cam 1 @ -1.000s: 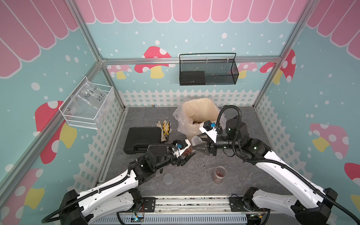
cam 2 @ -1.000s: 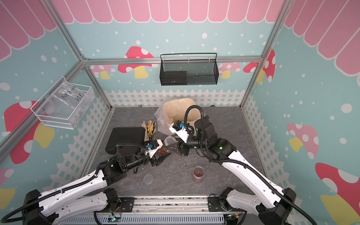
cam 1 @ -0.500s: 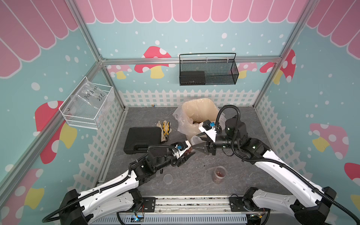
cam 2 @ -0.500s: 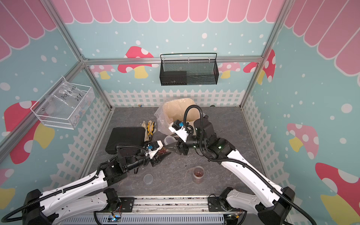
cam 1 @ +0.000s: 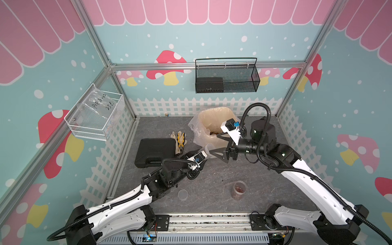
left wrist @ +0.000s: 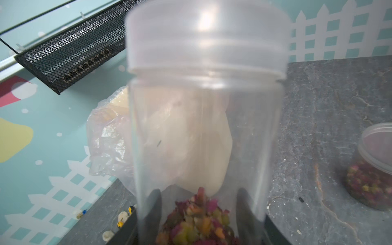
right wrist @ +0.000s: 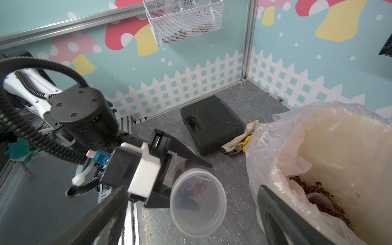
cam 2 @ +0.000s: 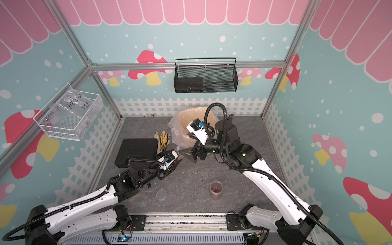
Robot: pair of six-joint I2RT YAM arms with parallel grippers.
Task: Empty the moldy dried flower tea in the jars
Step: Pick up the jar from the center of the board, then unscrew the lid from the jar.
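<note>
left wrist view, lidded jar (left wrist: 203, 127) holding dried buds (left wrist: 197, 222), second jar (left wrist: 375, 169) likewise

From the table (cam 1: 212, 182) centre: bin (cam 1: 212, 119) at 12 o'clock, case (cam 1: 156, 151) at 9, gloves (cam 1: 180, 141) between them. A jar (cam 1: 236, 196) holding tea (cam 1: 239, 188) stands at 5 o'clock, a low round container (cam 1: 182, 194) at 7.

The clear, smooth plastic jar (left wrist: 203, 127) wears a frosted translucent lid (left wrist: 206, 36). The grey bench (cam 1: 212, 186) looks matt, stone-veined. The thin clear bag liner (right wrist: 275, 152) is crinkled, glossy; the black case (cam 1: 154, 151) matt plastic.
</note>
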